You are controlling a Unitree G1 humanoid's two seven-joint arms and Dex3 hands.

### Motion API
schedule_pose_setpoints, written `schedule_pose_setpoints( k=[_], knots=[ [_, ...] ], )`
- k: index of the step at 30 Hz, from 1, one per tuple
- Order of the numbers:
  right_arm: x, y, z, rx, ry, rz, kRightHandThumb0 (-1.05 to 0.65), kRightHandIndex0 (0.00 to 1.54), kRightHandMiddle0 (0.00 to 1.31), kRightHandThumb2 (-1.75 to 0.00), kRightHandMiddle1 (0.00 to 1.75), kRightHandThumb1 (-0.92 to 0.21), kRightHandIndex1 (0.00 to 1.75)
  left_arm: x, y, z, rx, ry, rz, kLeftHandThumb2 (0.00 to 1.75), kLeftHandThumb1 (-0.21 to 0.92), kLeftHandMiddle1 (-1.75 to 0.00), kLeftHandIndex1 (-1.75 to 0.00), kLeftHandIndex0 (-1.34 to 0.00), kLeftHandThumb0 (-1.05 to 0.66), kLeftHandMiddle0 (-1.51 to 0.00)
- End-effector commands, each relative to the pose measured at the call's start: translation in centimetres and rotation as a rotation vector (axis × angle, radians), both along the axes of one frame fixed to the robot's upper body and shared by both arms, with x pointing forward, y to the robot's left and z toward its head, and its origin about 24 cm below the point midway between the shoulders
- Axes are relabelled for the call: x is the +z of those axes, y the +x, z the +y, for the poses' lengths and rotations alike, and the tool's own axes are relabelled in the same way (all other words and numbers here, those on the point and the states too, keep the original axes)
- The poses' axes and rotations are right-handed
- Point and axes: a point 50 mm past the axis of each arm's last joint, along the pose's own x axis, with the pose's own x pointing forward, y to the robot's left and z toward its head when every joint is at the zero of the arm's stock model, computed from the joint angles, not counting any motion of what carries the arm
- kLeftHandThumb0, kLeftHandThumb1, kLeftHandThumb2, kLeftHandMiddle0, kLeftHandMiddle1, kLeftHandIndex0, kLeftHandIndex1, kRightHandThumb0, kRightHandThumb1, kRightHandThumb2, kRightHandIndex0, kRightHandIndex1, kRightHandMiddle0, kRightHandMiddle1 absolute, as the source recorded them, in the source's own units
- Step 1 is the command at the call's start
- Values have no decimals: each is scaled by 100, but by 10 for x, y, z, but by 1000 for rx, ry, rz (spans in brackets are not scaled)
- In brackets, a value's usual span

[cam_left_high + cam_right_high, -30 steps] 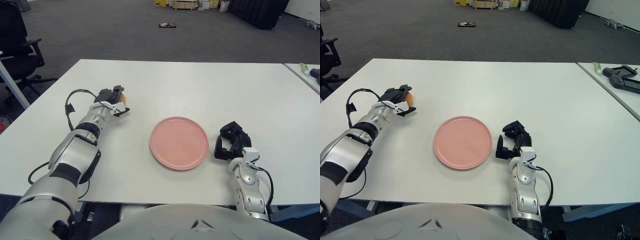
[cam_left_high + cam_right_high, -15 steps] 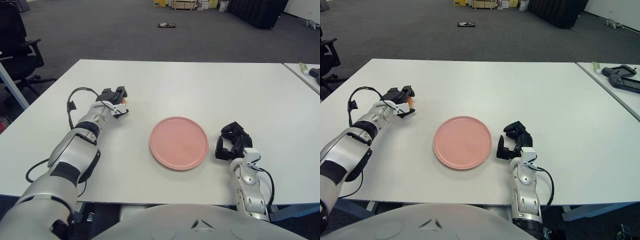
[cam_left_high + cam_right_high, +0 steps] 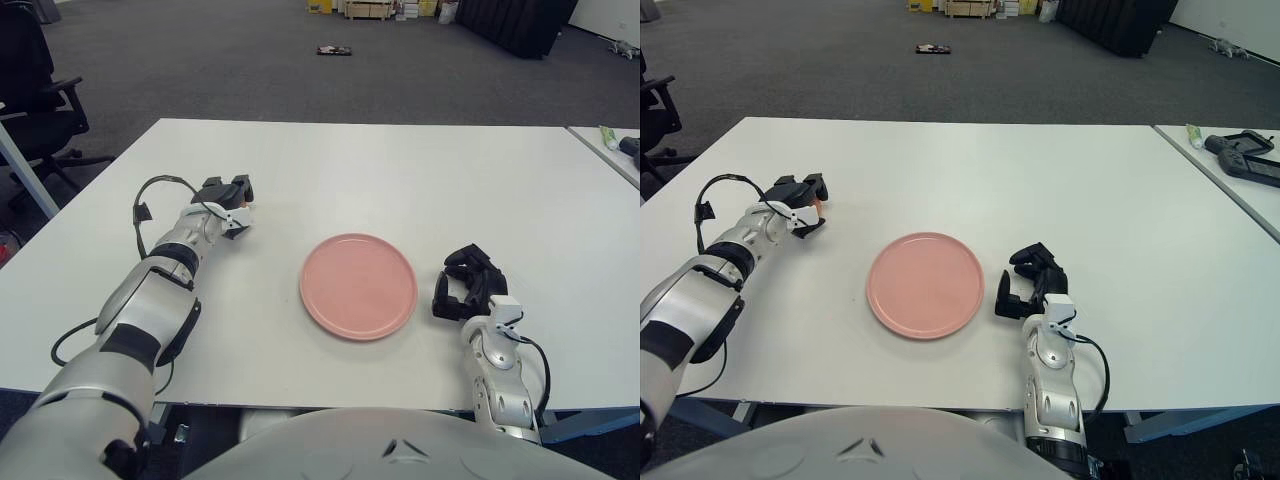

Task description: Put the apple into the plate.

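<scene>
Pink and round, the plate (image 3: 358, 285) lies flat near the front middle of the white table (image 3: 420, 180), and nothing is in it; its whole face shows bare. To its left, well apart from it, the left hand (image 3: 228, 197) is stretched out over the table top with its dark fingers (image 3: 238, 186) curled round the apple (image 3: 818, 203), of which only a small orange sliver shows past the fingers on the side toward the plate. The fingers cover nearly all of the fruit, so the hand is closed about it rather than spread; whether the apple sits on the table or is lifted off it cannot be told. A black cable (image 3: 150, 195) loops up from the wrist of that arm, just behind the hand. On the other side of the plate, just beside its right rim but not touching it, the right hand (image 3: 465, 291) shows with its black fingers bent inward in a loose fist and nothing between them. At the far right edge a second table (image 3: 1230, 165) stands right up against the first, with a dark device (image 3: 1244, 156) and a small tube (image 3: 1195, 134) lying on it. Behind the tables, grey carpet (image 3: 250, 60) runs back, and an office chair (image 3: 35, 95) stands off to the left.
</scene>
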Motion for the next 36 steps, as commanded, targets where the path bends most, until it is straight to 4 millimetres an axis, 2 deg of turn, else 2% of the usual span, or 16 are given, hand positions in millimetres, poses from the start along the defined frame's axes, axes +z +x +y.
schedule_pose_setpoints(
  k=[1,4,9,36],
  knots=[
    [-10,-6,-2,-20,28,66,-1,94,73,-175,162,9,175,-6,-5,7,39,20,6,142,22,-173,-174,-50,-4,-63],
    [-10,-5,-3,-23,25,57,-1,94,73,-175,162,9,175,-7,-6,8,56,19,-6,148,17,-172,-174,-54,-2,-68],
    [-10,-4,-5,-23,17,51,-1,94,74,-175,161,10,175,-8,-7,8,72,15,-12,153,10,-161,-175,-59,0,-79],
    [-9,-1,-8,-18,0,45,-1,94,74,-175,161,9,175,-10,-9,12,181,-103,-66,158,3,-154,-175,-63,0,-88]
  ],
)
